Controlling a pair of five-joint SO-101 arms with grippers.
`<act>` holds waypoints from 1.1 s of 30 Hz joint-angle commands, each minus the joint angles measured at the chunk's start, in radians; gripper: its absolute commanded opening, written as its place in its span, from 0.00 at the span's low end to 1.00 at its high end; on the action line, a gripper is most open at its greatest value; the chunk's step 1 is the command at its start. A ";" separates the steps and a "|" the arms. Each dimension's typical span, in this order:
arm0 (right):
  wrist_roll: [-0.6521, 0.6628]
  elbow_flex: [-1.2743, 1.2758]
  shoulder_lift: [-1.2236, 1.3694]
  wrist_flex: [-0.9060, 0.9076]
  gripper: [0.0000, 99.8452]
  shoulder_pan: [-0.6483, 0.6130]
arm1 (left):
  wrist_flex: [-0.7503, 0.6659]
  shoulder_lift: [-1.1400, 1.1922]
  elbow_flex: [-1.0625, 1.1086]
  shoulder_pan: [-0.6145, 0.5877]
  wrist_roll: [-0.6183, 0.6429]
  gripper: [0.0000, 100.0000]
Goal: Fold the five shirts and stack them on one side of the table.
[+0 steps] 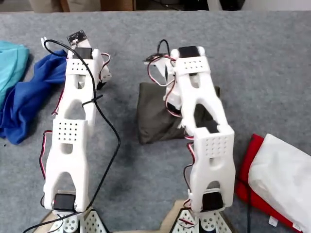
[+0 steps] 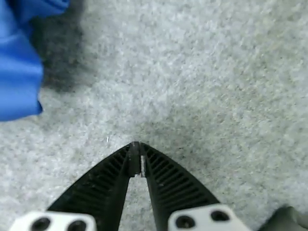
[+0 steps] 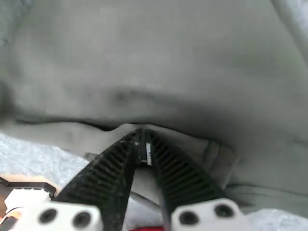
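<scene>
- Grey shirt [image 1: 153, 119] lay partly folded; right hand [image 3: 143, 144] was closed at its hem, probably for another fold.
- Left hand [image 2: 136, 159] was pinched shut and empty, left of it, near blue shirt [image 2: 17, 72].

Bare table [image 1: 127, 60] between blue shirt [image 1: 29, 102] and dark shirt [image 1: 153, 119]
</scene>
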 commanded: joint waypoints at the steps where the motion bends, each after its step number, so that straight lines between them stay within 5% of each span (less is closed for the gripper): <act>1: 0.011 -0.019 -0.015 0.021 0.01 0.054 | -0.011 -0.015 -0.051 0.009 0.003 0.02; 21: 0.103 0.727 -0.479 -0.135 0.01 0.206 | -0.011 -0.015 -0.051 0.009 0.002 0.02; 27: 0.095 0.516 -0.524 -0.132 0.01 0.160 | -0.011 -0.015 -0.051 0.018 0.002 0.02; 33: 0.095 0.222 -0.286 -0.127 0.01 0.120 | -0.011 -0.015 -0.051 0.023 0.002 0.02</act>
